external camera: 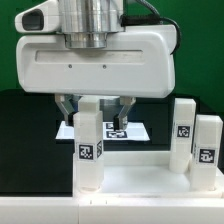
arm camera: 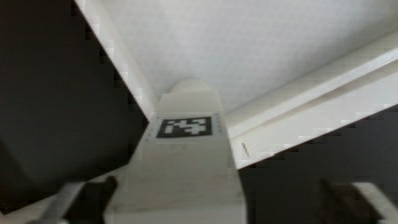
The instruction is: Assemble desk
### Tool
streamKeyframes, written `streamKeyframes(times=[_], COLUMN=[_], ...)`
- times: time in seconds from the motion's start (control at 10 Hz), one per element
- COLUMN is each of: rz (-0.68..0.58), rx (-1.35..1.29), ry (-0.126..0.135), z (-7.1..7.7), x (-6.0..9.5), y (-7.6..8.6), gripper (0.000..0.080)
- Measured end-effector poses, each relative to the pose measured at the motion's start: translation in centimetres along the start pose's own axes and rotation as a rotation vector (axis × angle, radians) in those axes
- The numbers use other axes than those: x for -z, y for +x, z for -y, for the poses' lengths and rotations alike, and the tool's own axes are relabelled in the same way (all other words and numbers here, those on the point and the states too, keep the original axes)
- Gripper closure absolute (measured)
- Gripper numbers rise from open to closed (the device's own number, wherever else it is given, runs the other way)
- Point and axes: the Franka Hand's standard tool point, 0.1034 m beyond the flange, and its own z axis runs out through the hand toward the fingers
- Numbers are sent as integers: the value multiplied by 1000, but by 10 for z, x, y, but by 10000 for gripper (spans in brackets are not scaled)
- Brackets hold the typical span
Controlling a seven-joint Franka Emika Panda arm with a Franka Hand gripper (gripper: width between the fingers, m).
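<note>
The near leg (external camera: 89,145) stands upright on the desk top (external camera: 140,178), long axis vertical, directly below the gripper (external camera: 96,106). The jaws hang spread on either side of its upper end. Whether the pads touch it is unclear. 2 more legs (external camera: 184,133) stand at the exterior view's right. The leg's foot is in view, but its socket is hidden.

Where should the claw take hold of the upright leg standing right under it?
Grip the leg near its top, above its tag, coming straight down from above. It stands upright on the desk top, and its flat sides suit the claw, whose fingers already sit either side of it. Whether they touch it yet is hard to tell.
</note>
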Motion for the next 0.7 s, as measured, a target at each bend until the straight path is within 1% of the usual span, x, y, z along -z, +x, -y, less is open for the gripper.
streamKeyframes(times=[0.1,0.2,0.3,0.4,0.5,0.6,0.7], rz=[0,0,1,17,17,15,9], rx=[-44,-138,-204,-317,-491,-646,-902], ry=[1,-1,-1,-11,-10,-9,17], z=[0,-2,-2,0,1,4,10], x=[0,0,0,1,2,1,-2], y=[0,0,0,-2,-2,-3,-4], gripper=[446,511,511,511,511,511,511])
